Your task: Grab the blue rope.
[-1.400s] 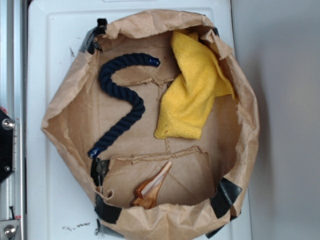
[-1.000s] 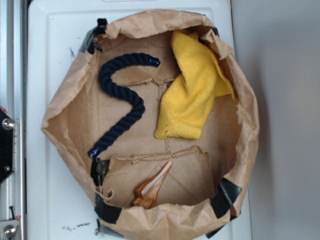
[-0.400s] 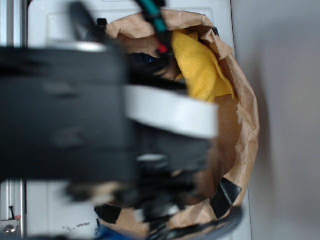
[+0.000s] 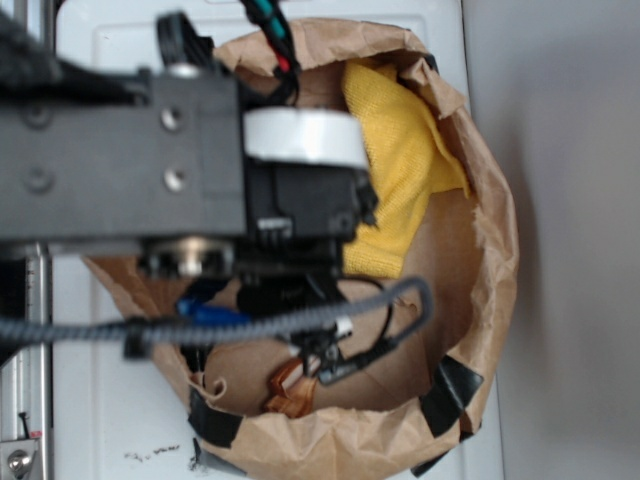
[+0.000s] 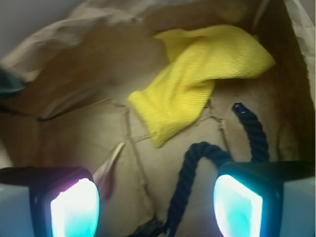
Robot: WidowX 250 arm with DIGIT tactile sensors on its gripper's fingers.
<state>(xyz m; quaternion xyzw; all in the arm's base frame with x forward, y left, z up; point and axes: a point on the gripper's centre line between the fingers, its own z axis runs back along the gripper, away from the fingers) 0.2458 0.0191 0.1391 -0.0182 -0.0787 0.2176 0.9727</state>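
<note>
The blue rope (image 5: 197,173) lies on the floor of the brown paper bag (image 4: 480,250), loose and untouched. In the wrist view it curves through the lower right of the frame, one sealed end up near the right edge and the strand running down between the two lit fingertips (image 5: 74,210). In the exterior view only a bright blue end shows at lower left of the arm (image 4: 130,170).

Earlier the bag was unobstructed and the whole S-curve was plain; now the arm is over the bag and covers most of the rope. The gripper (image 5: 155,207) hangs above it with jaws spread wide and nothing between them. That puts the approach under way, though the grasp is not yet made: the rope sits nearer the right finger, so a small shift and a descent look necessary.

The yellow cloth (image 5: 197,79) lies just beyond the rope, and a small orange-brown object (image 4: 295,385) rests near the bottom of the bag.
</note>
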